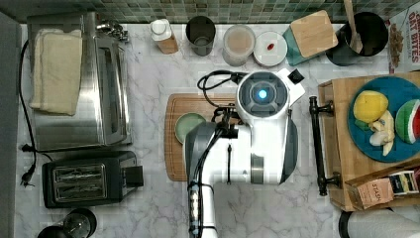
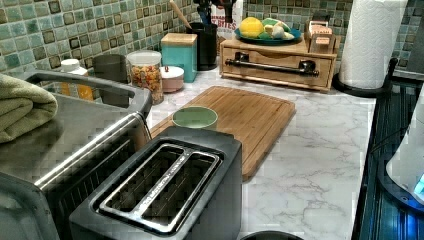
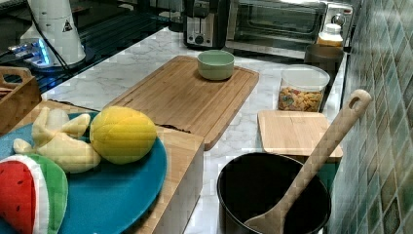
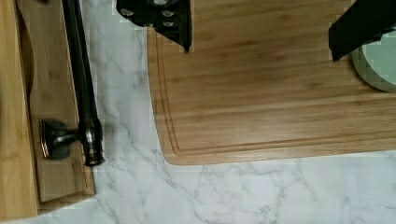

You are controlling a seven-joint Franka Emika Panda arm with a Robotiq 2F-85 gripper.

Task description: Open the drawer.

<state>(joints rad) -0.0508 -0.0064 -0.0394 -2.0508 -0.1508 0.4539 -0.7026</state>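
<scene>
The drawer [image 2: 277, 65] sits closed in its bamboo box [image 1: 341, 148] at the counter's end, its front flush with the frame, its long black bar handle [image 4: 83, 79] standing off on two posts. In the wrist view the handle runs alongside the gripper [image 4: 261, 32], off to one side of it and apart, with a strip of marble counter [image 4: 243, 191] between the drawer front and the cutting board [image 4: 280, 93]. The gripper hangs above the near end of that board, its two black fingers [image 4: 177, 23] spread wide with nothing between them; one finger is just inside the board's edge on the drawer side, the other is over the rim of the green bowl [image 4: 378, 65]. In the top view the white arm [image 1: 247, 148] covers much of the board, with the handle just to the top view's right of it. On the box rests a blue plate [image 1: 396, 89] of toy fruit.
</scene>
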